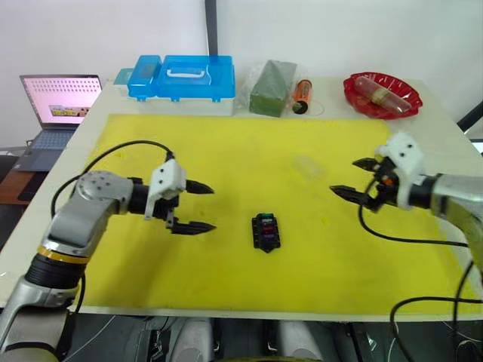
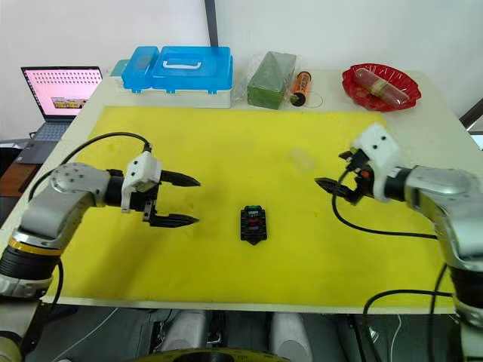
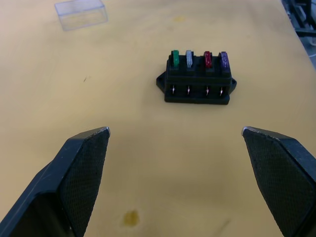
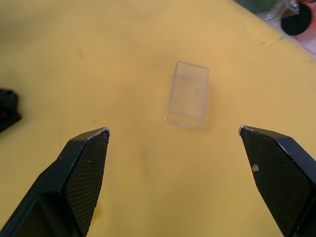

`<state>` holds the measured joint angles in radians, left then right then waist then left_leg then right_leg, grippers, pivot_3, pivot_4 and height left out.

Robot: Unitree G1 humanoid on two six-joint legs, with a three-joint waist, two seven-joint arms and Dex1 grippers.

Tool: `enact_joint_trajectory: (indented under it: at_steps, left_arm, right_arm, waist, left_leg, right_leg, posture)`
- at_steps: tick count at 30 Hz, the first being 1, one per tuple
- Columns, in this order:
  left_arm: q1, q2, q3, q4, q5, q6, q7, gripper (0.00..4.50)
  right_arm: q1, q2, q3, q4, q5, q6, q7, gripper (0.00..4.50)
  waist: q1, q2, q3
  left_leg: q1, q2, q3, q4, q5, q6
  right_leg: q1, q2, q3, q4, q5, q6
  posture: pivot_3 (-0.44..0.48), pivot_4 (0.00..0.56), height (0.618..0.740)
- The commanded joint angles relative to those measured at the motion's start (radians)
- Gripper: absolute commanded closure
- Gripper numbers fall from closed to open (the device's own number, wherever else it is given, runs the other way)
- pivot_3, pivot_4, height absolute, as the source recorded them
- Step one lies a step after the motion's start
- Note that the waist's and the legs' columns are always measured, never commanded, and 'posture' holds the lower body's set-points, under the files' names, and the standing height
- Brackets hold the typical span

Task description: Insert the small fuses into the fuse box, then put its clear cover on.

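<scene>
The black fuse box lies in the middle of the yellow mat. A green, a grey, a red and a purple small fuse stand in its slots. The clear cover lies flat on the mat further back and to the right, faint in the left eye view. My left gripper hovers open left of the fuse box, pointing at it. My right gripper is open to the right of the cover, its fingers aimed at it. Nothing is held.
Along the table's back edge stand a blue plastic case, a green block in wrap, an orange cylinder and a red bowl. A laptop sits off the table to the left.
</scene>
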<state>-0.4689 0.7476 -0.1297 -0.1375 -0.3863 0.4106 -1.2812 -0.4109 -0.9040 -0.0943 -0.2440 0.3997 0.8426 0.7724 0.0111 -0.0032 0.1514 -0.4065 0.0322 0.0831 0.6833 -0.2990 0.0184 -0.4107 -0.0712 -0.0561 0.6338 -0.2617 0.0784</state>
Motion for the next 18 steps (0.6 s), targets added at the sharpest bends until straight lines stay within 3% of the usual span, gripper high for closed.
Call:
enact_joint_trajectory:
  at_steps: [1, 9, 14, 18]
  left_arm:
    - [0.013, -0.012, -0.003, -0.053, -0.001, -0.003, 0.026, 0.0]
    - [0.046, -0.041, -0.026, -0.1, 0.015, -0.007, 0.084, 0.0]
    - [0.074, -0.045, -0.034, -0.138, 0.019, -0.007, 0.116, 0.0]
    - [0.096, -0.043, -0.032, -0.162, 0.015, -0.005, 0.131, 0.0]
  right_arm:
    - [-0.141, 0.066, 0.083, 0.169, -0.07, -0.049, -0.024, 0.04]
    - [-0.388, 0.221, 0.194, 0.564, -0.167, -0.159, -0.001, 0.04]
    - [-0.464, 0.277, 0.227, 0.739, -0.224, -0.211, 0.016, 0.04]
    - [-0.474, 0.289, 0.219, 0.776, -0.236, -0.209, 0.031, 0.04]
  waist:
    - [0.0, 0.0, 0.0]
    - [0.0, 0.001, 0.0]
    - [-0.003, 0.001, 0.0]
    - [-0.003, 0.001, 0.0]
  left_leg:
    - [0.0, 0.0, 0.0, 0.0, 0.0, 0.0]
    - [0.0, 0.0, 0.001, 0.0, 0.0, 0.0]
    - [0.0, 0.0, 0.001, 0.0, 0.0, -0.001]
    - [0.0, 0.0, 0.001, 0.0, 0.0, -0.001]
  right_leg:
    - [0.0, 0.0, 0.0, 0.0, 0.0, 0.0]
    - [0.0, 0.0, 0.001, 0.0, 0.0, 0.0]
    - [0.0, 0.0, 0.001, 0.0, 0.0, 0.0]
    - [0.0, -0.001, 0.001, 0.0, 0.0, 0.0]
  posture:
    - [0.0, 0.15, 0.74]
    - [0.0, 0.15, 0.74]
    - [0.0, 0.15, 0.74]
    - [0.0, 0.15, 0.74]
